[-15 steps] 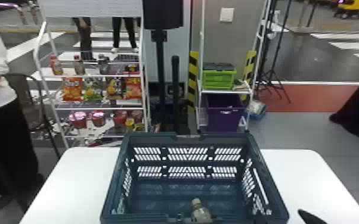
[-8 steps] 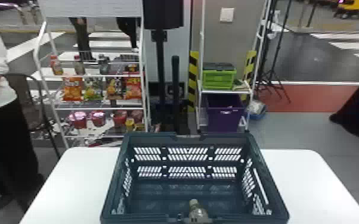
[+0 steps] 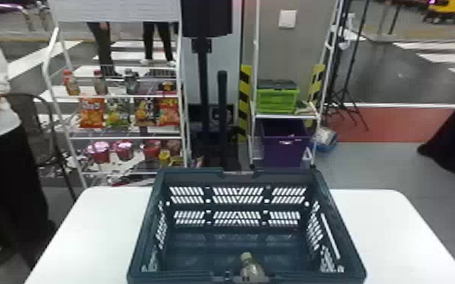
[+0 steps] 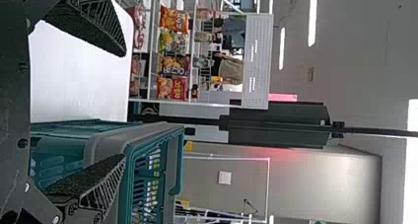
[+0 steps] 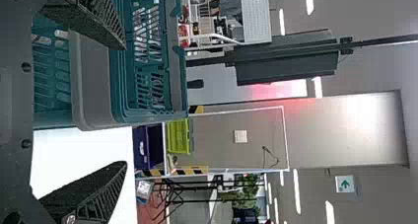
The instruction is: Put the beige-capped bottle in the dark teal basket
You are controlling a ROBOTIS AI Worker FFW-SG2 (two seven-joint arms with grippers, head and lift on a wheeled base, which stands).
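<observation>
**Dark teal basket [image 3: 191,173] with beige-capped bottle [image 3: 252,270] inside; both pairs of fingers apart.**

White table [image 3: 96,230]: bears the basket. In the left wrist view it extends behind the left gripper's [image 4: 124,105] left finger and part of the gap; in the right wrist view, behind the right gripper's [image 5: 124,105] right finger and part of the gap.

White rack [image 3: 117,10]: farther off than the left gripper's fingers, visible past them in the left wrist view.

Basket: upright, to the right of the left gripper's fingers and to the left of the right gripper's. Each gripper's inner finger overlaps it in its own wrist view; contact cannot be told.

Purple bin [image 3: 287,151] and, above it, green crate [image 3: 277,99]: both well beyond the right gripper's fingers, on a shelf stand.

Left gripper: fingers wide apart, open space between; table and basket edge seen through the gap.

Right gripper: fingers likewise well apart, clamped on nothing; basket and table seen through the gap.

Snack bags [image 3: 92,113]: in a row on the rack, well beyond the left gripper's fingers.

Bottle: in the head view, by the basket's near wall, cap up and slightly tilted; placed between the two pairs of fingers, apart from both. Lower end partly hidden; what it rests on cannot be told.
</observation>
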